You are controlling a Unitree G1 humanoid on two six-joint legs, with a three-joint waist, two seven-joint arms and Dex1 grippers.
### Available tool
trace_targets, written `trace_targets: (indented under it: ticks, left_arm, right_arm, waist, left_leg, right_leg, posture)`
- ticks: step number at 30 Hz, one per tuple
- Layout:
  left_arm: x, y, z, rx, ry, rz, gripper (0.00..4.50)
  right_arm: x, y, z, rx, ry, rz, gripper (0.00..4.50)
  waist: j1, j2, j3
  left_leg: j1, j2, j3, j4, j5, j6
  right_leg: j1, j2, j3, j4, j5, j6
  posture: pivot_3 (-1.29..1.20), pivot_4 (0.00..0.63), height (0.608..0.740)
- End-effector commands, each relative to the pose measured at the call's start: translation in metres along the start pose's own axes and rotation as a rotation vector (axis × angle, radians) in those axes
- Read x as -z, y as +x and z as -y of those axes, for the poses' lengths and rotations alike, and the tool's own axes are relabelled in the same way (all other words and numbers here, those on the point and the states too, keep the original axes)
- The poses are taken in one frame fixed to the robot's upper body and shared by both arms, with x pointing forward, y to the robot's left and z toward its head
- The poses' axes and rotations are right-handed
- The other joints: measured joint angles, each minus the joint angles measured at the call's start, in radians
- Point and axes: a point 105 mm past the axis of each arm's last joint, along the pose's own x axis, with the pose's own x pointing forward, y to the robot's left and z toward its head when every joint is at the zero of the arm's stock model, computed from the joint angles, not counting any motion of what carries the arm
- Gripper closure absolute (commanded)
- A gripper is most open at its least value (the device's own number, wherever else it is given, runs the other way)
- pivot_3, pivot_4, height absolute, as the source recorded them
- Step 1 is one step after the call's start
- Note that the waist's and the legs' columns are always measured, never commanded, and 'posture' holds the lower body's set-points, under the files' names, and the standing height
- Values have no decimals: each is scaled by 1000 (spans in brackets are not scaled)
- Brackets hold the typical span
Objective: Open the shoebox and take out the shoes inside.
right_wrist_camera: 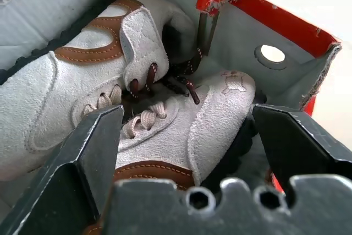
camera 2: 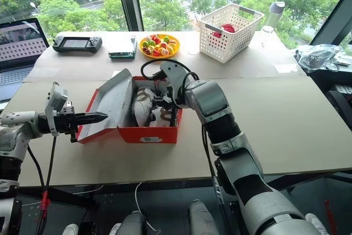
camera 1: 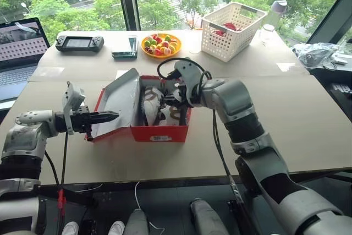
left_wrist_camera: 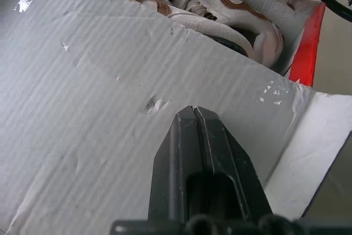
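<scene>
- Two robot arms are seen reaching over a tan table [camera 1: 308,125] from the near edge, one at each side of the head view.
- At about 8 o'clock, the left gripper [camera 1: 113,116] is seen with its two black fingers pressed together, nothing between them; the tips are set against the pale grey inner face of the raised lid [camera 1: 118,103].
- Near the centre of the table, the shoebox [camera 1: 159,132] is found: red cardboard, with a white label [camera 1: 159,137] on the end facing the camera. Its lid is swung up and leaned toward 9 o'clock, so the box is open.
- Inside the box, the shoes [right_wrist_camera: 110,81] are packed side by side: pale grey-white suede with brown trim and dark laces.
- From 4 o'clock, the right gripper [right_wrist_camera: 187,130] is reached down into the box. Its fingers are spread wide apart, one at each side of the nearer shoe; whether they touch it cannot be told.
- Toward 12 o'clock, at the far side of the table, a yellow plate of coloured sweets [camera 1: 160,45] is set, with a dark phone-like device [camera 1: 125,53] just at its 9 o'clock side.
- At 1 o'clock, a white lattice basket [camera 1: 231,31] is placed, with something red inside.
- At 10 o'clock, a handheld game console [camera 1: 80,42] is laid, and a laptop [camera 1: 19,53] stands open at the edge.
</scene>
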Motion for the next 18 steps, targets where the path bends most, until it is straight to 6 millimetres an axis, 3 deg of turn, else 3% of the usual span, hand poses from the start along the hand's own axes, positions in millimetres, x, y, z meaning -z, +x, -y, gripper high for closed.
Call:
trace_targets:
  ticks: [1,5,18]
  left_arm:
    - [-12,-4,1,-10,33,41,4500]
    - [-11,-4,2,-13,31,42,4500]
    - [-12,-2,0,-20,35,51,4500]
  right_arm:
    - [-7,-5,10,47,-34,46,12]
    - [-6,-7,13,56,-35,42,12]
    - [32,7,2,-37,82,-98,12]
  waist:
    - [0,0,0]
    - [0,0,0]
    - [3,0,0]
  left_leg:
    - [0,0,0,1,0,0]
    - [0,0,0,1,0,0]
    - [0,0,0,0,1,0]
  right_leg:
    - [0,0,0,0,0,1]
    - [0,0,0,0,0,3]
    - [1,0,0,-1,1,3]
  posture:
    - [0,150,740]
    - [0,150,740]
    - [0,150,740]
